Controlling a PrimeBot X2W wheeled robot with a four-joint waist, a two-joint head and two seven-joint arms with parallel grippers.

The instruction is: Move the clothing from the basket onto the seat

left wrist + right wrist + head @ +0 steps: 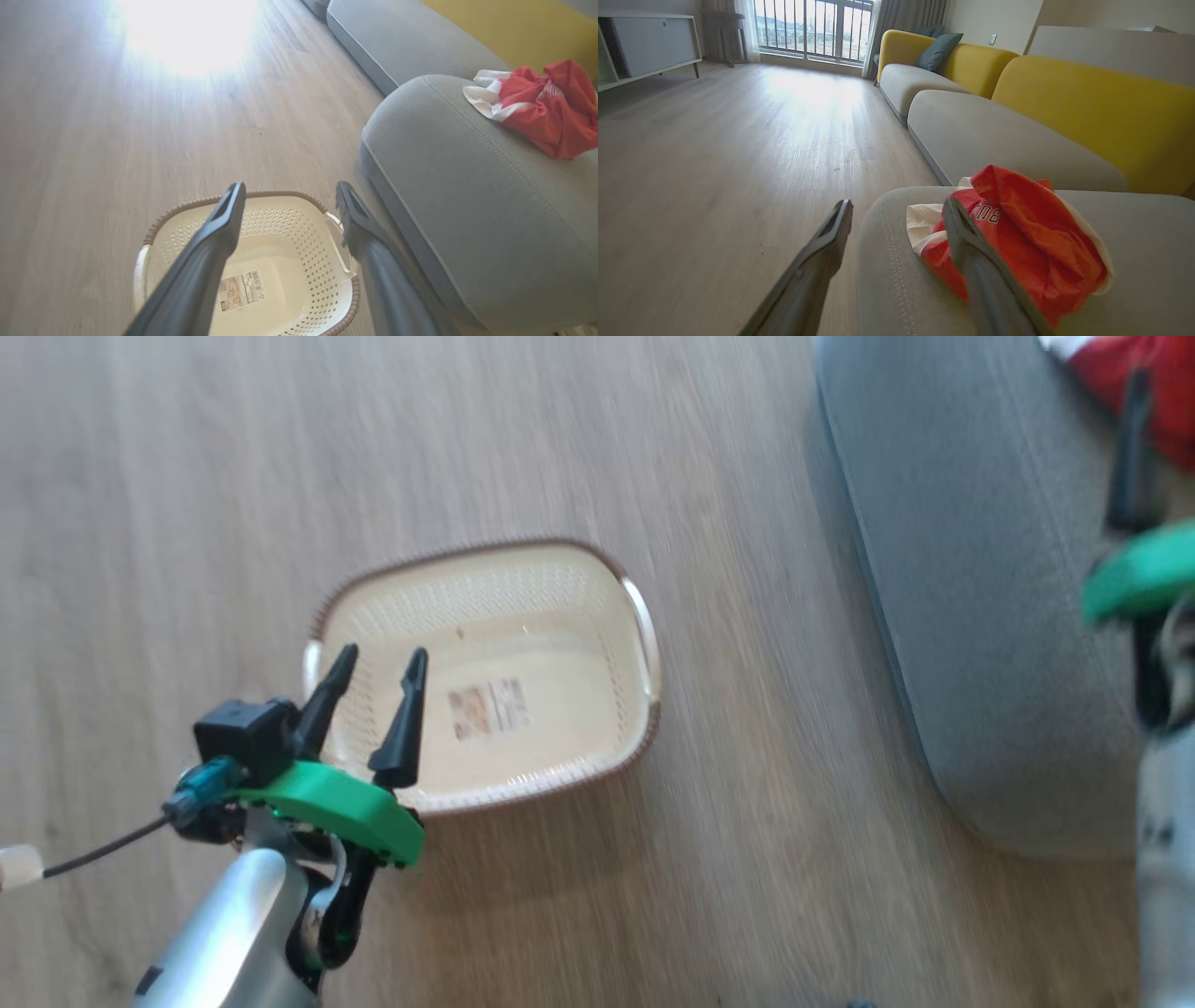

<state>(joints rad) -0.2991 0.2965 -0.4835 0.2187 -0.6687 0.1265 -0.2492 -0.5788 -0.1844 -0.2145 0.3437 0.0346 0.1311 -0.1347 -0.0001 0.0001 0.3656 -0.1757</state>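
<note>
Crumpled bright red-and-white clothing lies on the big grey upholstered seat, two o'clock from the bare cream perforated plastic basket, so the left gripper and right gripper hang spread, holding nothing.

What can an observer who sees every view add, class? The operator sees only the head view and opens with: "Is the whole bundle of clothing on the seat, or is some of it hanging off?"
Observer: In the right wrist view, the clothing sits as one crumpled heap on top of the seat, near its rounded corner. None of it hangs over the edge.
Operator: Is the right hand gripping it?
Observer: No. That view shows the right hand open, with its fingers wide apart. One finger crosses in front of the heap, and nothing is pinched between them.
</note>
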